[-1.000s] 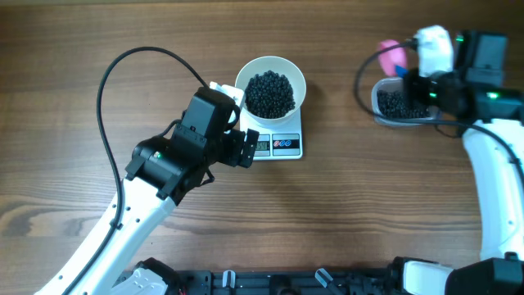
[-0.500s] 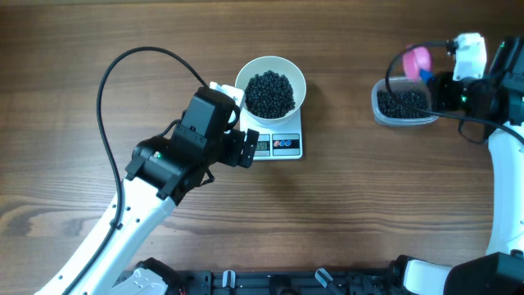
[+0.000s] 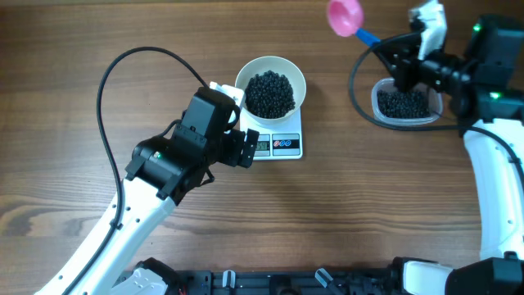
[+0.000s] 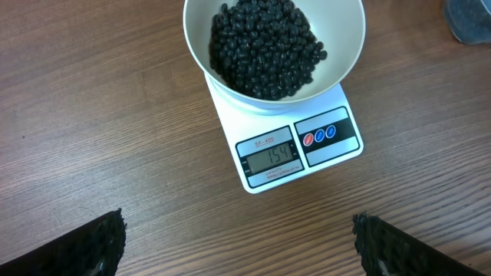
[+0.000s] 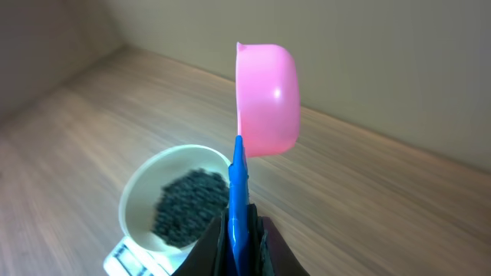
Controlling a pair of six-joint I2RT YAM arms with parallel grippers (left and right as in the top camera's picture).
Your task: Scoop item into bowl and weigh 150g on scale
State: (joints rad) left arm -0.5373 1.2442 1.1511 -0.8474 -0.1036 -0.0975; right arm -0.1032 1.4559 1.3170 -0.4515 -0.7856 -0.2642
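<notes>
White bowl (image 3: 270,63) sits on the scale (image 3: 278,145), around mid-table (image 3: 368,205) and toward the far edge. The bowl covers the far part of the scale, so only the display strip and three round buttons show in front of it. Black pellets (image 3: 270,93) are heaped inside the bowl, filling most of it. Display looks like 154 in the left wrist view.

Right gripper (image 3: 385,45) is clamped narrow on the blue handle of a pink scoop (image 3: 345,15). In the right wrist view the handle runs straight up out of the closed fingers (image 5: 219,249). The scoop is held up in the air near the table's far edge, between the bowl and the clear tub (image 3: 375,102), nearer the tub. It's apart from the bowl, off to the bowl's right and beyond it. The scoop cup is turned on its side with its rounded back toward the wrist camera. Can't tell from there if it carries anything.

The clear tub is near the far right corner of the table with more pellets in it, right under the right arm.

Left gripper (image 3: 244,149) is spread wide and holding nothing. It's just beside the scale's display end on the left, with the fingers (image 4: 92,245) well apart on either side of the wrist view.
</notes>
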